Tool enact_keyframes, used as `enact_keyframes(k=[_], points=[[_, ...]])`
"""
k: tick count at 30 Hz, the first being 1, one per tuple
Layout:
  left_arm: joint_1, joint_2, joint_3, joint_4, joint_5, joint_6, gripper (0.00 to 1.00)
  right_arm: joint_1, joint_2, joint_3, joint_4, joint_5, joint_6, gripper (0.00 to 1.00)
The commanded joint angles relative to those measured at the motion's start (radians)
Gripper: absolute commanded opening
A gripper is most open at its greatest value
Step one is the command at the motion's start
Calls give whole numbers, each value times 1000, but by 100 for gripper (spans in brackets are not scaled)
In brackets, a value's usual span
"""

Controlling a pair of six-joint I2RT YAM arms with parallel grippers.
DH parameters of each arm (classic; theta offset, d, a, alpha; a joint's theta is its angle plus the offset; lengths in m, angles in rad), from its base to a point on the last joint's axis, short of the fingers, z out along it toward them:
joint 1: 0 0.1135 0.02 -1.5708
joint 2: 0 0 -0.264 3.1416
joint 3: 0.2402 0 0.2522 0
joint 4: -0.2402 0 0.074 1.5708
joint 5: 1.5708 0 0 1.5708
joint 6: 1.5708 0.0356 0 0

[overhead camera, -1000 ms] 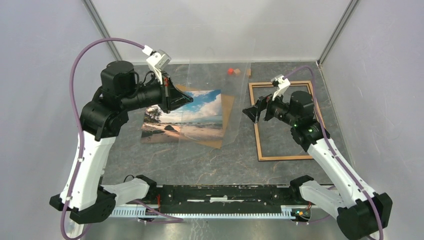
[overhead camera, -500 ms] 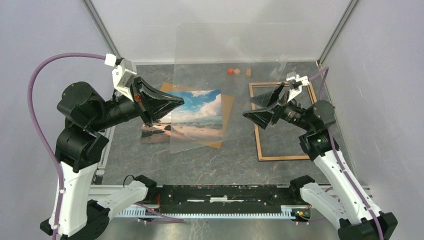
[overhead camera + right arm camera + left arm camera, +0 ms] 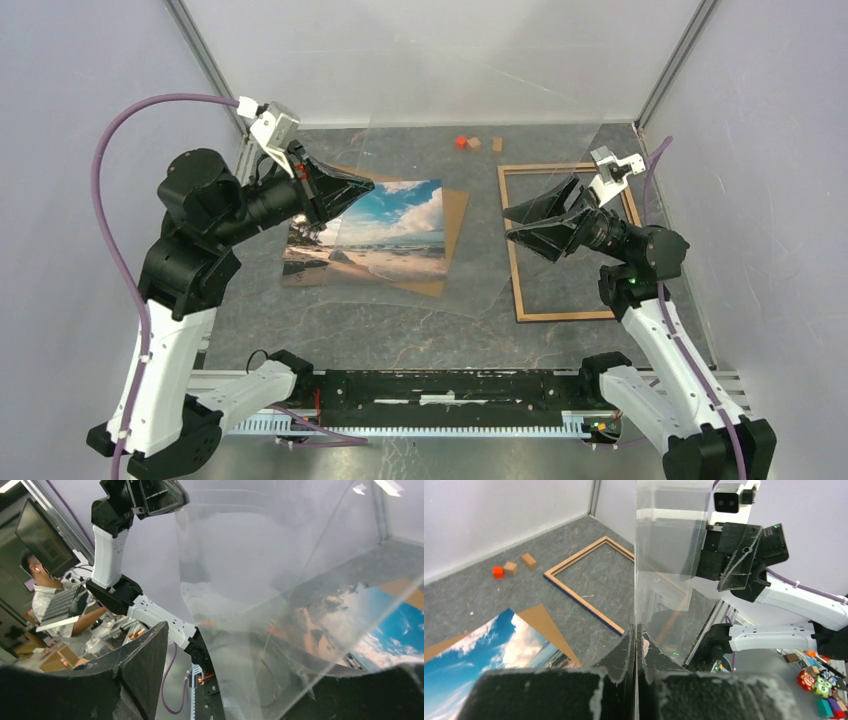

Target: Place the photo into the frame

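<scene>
Pinching: clear sheet (image 3: 470,215) is being held by left pincer (image 3: 365,185).
Right pincer (image 3: 510,224): wide apart, not gripping.
Danger: one-side hold, sheet maybe slipping onto photo (image 3: 308,255).

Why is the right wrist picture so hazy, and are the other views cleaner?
Right wrist view: the clear plastic sheet covers the middle and right, hazing what's behind it and smearing the glossy beach photo. Left wrist view: the sheet stands edge-on, a pale band; the rest fairly sharp. Top view: only faint glare lines on the sheet; photo reads clearly.
</scene>
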Motion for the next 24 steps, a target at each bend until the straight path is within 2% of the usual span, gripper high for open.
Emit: enact_keyframes(k=[1,9,16,19,22,24], points=[[25,-13,-45,87,-89,-117,2,-22,8,-70,250,32,196,66],[67,-58,-229,293,-116,-315,2,-24,48,-220,528,163,386,66],[92,-83,-324,406,-101,-416,2,-23,42,-251,421,186,306,62],[96,-94,-371,448,-102,-461,2,-24,50,-259,423,195,304,53],[100,-111,-420,492,-122,-507,2,-23,65,-258,432,194,316,35],[103,-118,-447,522,-126,-538,2,-23,76,-254,453,183,322,33]])
